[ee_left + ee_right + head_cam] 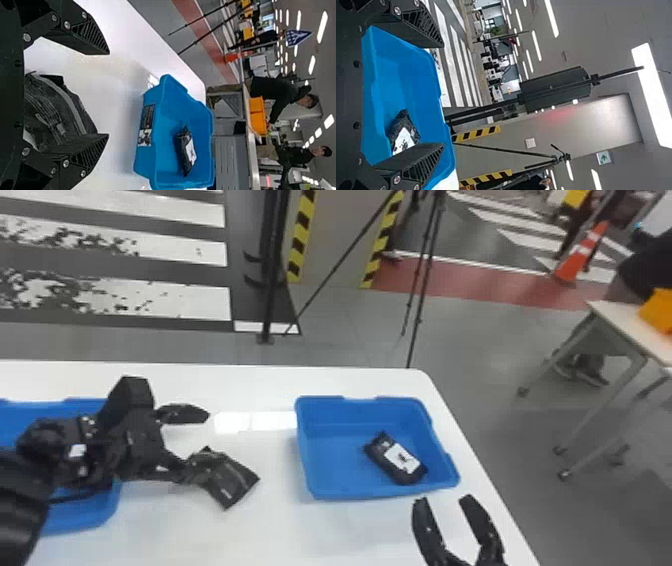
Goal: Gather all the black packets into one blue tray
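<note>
Packet, black point(232, 482), one: at the left claw point(197, 442), over or on the table point(200, 540), between the trays; contact with the table cannot be told. In the left wrist view it lies between the fingers, nearer the lower one.
Left claw: spread, not pinching. Step in hand, as judged: the grasp. Best centred over the packet's body, low, then closed squarely; an edge grip may let the limp pack swing or slip. Lift above the rim, release low.
Packet, black with white patch point(397, 460), one: inside the right tray point(337, 460), the likely destination; leave space beside it.
Right claw point(444, 501): spread, unladen, by the right tray's near side; best kept out of the path.
Left tray point(97, 515): partly behind the left arm.
</note>
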`<action>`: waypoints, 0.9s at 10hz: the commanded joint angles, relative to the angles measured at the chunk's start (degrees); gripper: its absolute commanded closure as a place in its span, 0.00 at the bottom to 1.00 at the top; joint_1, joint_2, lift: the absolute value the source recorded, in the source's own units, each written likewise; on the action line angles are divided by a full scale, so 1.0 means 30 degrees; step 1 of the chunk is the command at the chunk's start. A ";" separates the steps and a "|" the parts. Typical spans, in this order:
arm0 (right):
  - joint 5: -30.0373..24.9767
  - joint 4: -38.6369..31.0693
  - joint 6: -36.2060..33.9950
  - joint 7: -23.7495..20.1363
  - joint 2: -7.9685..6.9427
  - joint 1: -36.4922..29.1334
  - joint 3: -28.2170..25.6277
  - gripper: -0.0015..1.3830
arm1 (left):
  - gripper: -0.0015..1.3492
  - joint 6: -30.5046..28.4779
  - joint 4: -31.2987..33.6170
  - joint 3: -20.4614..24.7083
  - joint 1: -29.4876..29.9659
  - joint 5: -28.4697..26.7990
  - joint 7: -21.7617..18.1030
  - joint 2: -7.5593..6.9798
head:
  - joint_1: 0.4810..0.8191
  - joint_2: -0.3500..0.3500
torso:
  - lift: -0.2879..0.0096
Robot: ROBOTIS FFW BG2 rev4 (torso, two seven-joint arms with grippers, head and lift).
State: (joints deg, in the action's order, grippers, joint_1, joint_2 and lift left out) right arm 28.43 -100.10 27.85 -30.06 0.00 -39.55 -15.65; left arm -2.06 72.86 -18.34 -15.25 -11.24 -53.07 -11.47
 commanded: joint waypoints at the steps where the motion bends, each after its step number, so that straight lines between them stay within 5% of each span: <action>1: 0.0007 0.0062 0.0000 -0.0001 -0.0017 0.0106 0.0000 0.10 | 0.23 -0.0954 -0.1295 -0.1275 -0.0683 -0.0177 0.0025 0.0160 | 0.63 0.00 | 0.60; 4: 0.0121 0.0156 0.0000 -0.0001 -0.0017 0.0153 0.0000 0.10 | 0.24 -0.0486 -0.3217 -0.2380 -0.1526 -0.0444 0.0640 0.0336 | 0.63 0.00 | 0.60; 5: 0.0160 0.0202 0.0000 -0.0001 -0.0017 0.0200 0.0038 0.10 | 0.38 -0.0486 -0.4154 -0.2837 -0.1948 -0.0710 0.1139 0.0394 | 0.63 0.00 | 0.60; 6: 0.0236 0.0202 0.0000 -0.0001 -0.0017 0.0200 0.0038 0.10 | 0.62 -0.0439 -0.4857 -0.3484 -0.2370 -0.0977 0.1871 0.0482 | 0.63 0.00 | 0.60; 8: 0.0502 0.0484 0.0000 -0.0060 -0.0017 0.0340 0.0228 0.10 | 0.61 -0.0814 -0.5935 -0.4284 -0.2792 -0.0482 0.2047 0.0570 | 0.63 0.00 | 0.60; 9: 0.0769 0.0531 0.0000 -0.0060 -0.0017 0.0247 0.0228 0.10 | 0.99 -0.0439 -0.5935 -0.4741 -0.2745 -0.0177 0.2428 0.0570 | 0.63 0.00 | 0.60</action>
State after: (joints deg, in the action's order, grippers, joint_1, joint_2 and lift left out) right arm 30.23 -98.65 27.84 -30.26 0.00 -38.67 -15.00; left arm -3.69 55.28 -31.51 -23.57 -12.48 -46.12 -9.75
